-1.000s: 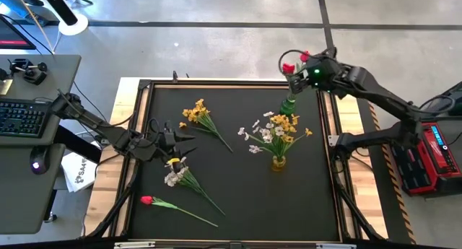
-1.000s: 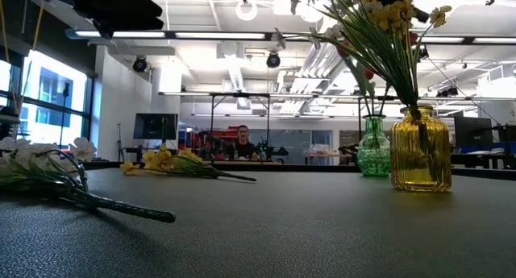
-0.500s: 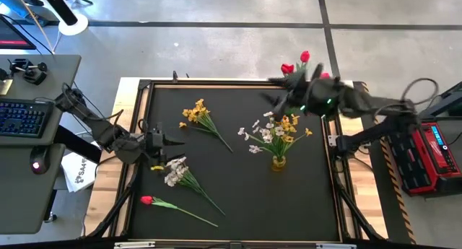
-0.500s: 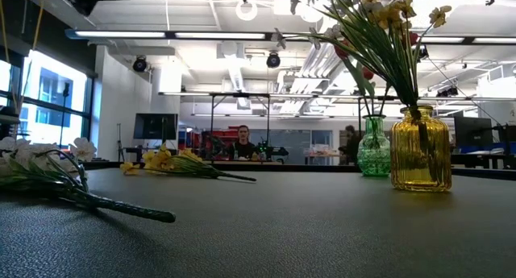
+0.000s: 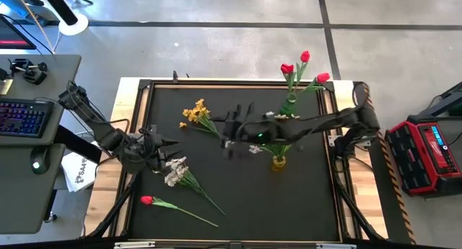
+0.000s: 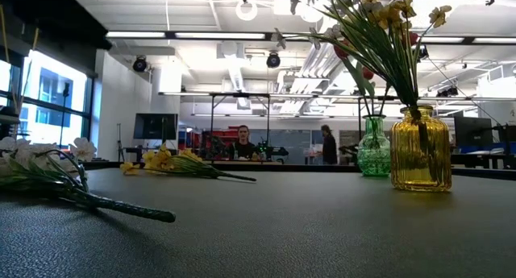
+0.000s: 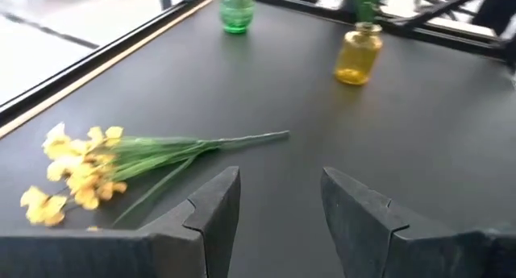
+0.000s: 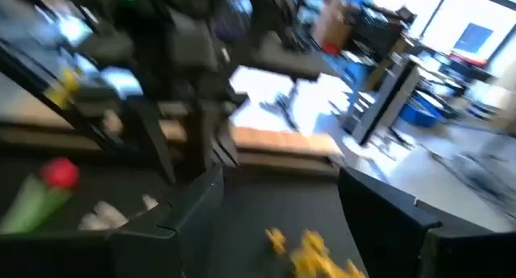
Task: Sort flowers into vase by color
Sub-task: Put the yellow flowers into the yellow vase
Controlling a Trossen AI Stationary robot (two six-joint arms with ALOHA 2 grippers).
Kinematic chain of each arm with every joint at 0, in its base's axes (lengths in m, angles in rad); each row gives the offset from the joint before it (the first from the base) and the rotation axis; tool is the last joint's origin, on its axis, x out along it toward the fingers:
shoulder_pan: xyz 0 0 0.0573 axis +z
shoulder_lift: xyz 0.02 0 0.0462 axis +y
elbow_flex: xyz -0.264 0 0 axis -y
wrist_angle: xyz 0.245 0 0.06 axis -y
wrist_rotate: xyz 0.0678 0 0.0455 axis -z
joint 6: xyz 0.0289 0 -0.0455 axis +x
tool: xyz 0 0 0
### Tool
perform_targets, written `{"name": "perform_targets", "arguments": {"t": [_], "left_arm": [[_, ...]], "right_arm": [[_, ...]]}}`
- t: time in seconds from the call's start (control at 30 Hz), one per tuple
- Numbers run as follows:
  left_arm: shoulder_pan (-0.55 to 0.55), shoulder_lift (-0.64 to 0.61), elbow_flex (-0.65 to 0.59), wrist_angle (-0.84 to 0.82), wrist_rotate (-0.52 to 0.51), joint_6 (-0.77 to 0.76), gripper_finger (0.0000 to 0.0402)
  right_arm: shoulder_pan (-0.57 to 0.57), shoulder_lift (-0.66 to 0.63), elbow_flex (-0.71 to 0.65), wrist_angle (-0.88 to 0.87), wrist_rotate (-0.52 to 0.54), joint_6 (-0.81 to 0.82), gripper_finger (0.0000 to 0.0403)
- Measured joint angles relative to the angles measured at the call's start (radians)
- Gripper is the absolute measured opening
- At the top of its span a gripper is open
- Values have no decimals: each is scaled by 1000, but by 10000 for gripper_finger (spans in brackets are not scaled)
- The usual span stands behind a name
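Quick count from up top: two vases, one green glass vase (image 5: 289, 105) holding three red tulip-type buds (image 5: 304, 57), and one yellow ribbed glass vase (image 5: 278, 162) stuffed with a mixed bunch of yellow and white blossoms (image 5: 283, 130). Lying loose on the black mat (image 5: 238, 198) are three more: a yellow blossom cluster (image 5: 196, 113), a white spray (image 5: 174, 172), and a single red bud (image 5: 147, 200) on a long green stem.

My left gripper (image 5: 164, 146) has its fingers (image 7: 211, 209) spread apart with nothing between them. From my left wrist the yellow cluster (image 7: 76, 167) lies just ahead and off to one side of the fingers, stem pointing away across the mat; both vases are well beyond it. From above, the white spray sits just beside my left fingertips, and the lone red bud is a bit farther out.

My right gripper (image 5: 231, 128) is stretched across the middle of the mat, fingers (image 8: 189, 201) apart and empty too. The yellow cluster's stem end is just beside it, and the yellow vase bunch is behind it along my arm.

Texture-wise: the mat is matte and pebbly, the stems are plasticky green, and the vases are shiny translucent glass, squat with narrow necks.
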Motion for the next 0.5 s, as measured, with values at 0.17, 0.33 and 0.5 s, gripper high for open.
{"name": "perform_targets", "arguments": {"t": [0.17,0.33,0.5], "left_arm": [[0,0,-78,39,-25,-76,161],[1,4,-151,130,-55,-80,161],[1,7,-174,244,-61,33,161]], "right_arm": [[67,0,0,-101,95,78,231],[199,-8,0,-129,120,127,231],[345,-9,0,-178,188,241,231]]}}
